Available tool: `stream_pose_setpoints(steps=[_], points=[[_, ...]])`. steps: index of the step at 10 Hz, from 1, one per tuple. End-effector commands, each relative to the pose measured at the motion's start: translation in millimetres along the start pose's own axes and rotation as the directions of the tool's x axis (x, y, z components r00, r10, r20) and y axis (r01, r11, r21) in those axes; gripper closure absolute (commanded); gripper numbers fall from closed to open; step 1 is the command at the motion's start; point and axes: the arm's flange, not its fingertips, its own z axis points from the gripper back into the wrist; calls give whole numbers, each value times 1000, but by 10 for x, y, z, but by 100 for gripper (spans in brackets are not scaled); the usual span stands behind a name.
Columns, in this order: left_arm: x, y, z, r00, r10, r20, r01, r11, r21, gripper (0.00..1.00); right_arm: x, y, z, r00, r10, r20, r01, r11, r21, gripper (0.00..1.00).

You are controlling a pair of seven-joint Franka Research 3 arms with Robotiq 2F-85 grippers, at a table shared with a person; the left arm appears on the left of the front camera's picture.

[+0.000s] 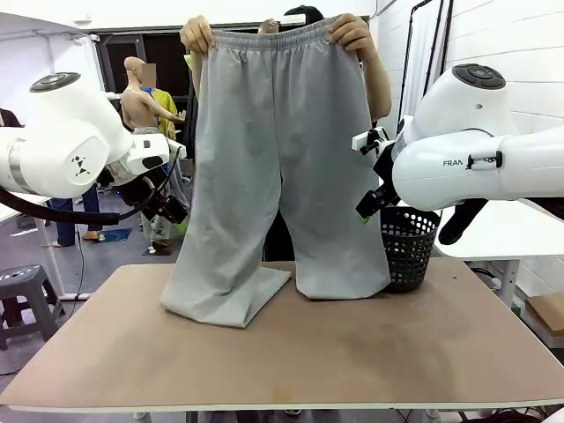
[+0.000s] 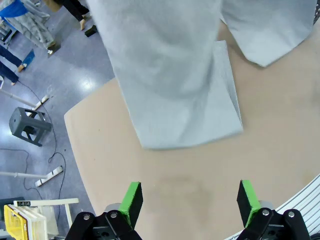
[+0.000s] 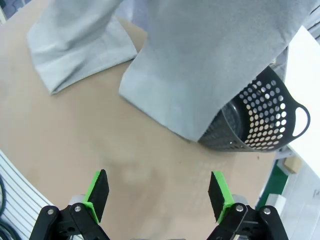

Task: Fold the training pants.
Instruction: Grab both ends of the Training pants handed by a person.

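Training pants [image 1: 282, 159] hang from the person's hands [image 1: 196, 33], cuffs resting on the table [image 1: 370, 352]; released early, they'd slump crooked. Left wrist view: left gripper [image 2: 190, 189] spread, empty; you might pinch one layer. Right wrist view: right gripper [image 3: 159, 177] spread; the basket [image 3: 265, 120] crowds that cuff.

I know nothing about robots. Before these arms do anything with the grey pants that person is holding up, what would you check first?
1. Left gripper open and empty: ok.
2. Right gripper open and empty: ok.
3. Training pants held up: ok, the person's one hand and other hand grip the waistband.
4. Pants lying flat on the table: not ok, they hang upright and just the leg ends rest on it.
5. Black basket clear of the pants: cannot tell, one leg hangs right beside it.
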Motion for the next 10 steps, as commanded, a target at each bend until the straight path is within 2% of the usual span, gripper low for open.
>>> stream_pose_setpoints(steps=[1, 10], points=[[2, 1, -3, 1000, -2, 2, 2, 1000, -11, 0, 5, -8, 7, 1000, 8, 1, -8, 1000, 1, 0], [2, 1, -3, 1000, -2, 2, 2, 1000, -11, 0, 5, -8, 7, 1000, 8, 1, -8, 1000, 1, 0]])
